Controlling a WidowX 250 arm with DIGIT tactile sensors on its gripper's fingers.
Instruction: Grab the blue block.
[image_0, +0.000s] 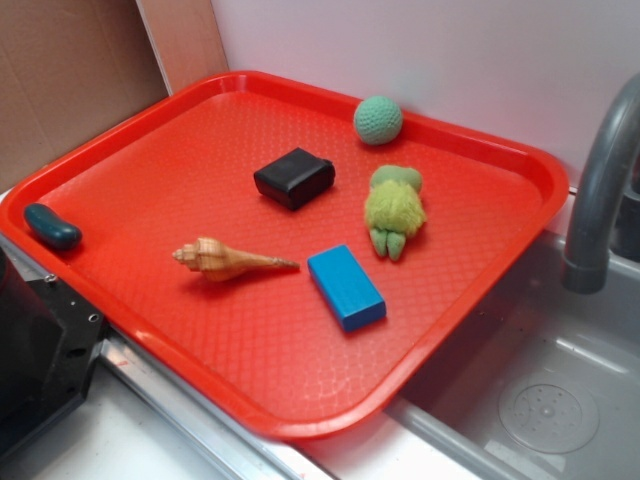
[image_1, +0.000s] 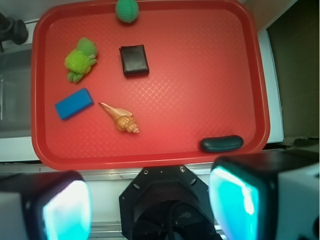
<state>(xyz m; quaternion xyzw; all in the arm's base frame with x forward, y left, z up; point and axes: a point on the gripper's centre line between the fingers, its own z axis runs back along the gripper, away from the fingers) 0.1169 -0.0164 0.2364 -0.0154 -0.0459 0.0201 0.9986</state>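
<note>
My claw (image_1: 150, 200) hangs high above the near edge of the red tray (image_1: 240, 60), fingers spread wide and empty, both teal pads (image_1: 231, 200) at the bottom of the wrist view. Nothing sits between them but the arm base.

The blue block (image_0: 346, 287) lies flat on the tray, toward the sink-side edge. In the wrist view it's far left (image_1: 73, 103), turned at a slant to the tray edges. Clear space all round it: the seashell (image_1: 120, 118) is near but apart, the green plush toy (image_1: 80, 59) sits just beyond it, no contact.

Block is a plain smooth brick with crisp edges and flat parallel sides, so it should pinch cleanly across the narrow width. Tray has a fine diamond-textured surface and a raised rim.

Other items:
- glossy black box (image_1: 134, 60), rounded corners, mid-tray
- knitted green ball (image_1: 127, 10) at the far rim
- dark teal bean-shaped object (image_1: 222, 143) against the near rim

My read: I'm not yet over the block, so I need to translate left, rotate to match its slant, then descend.
</note>
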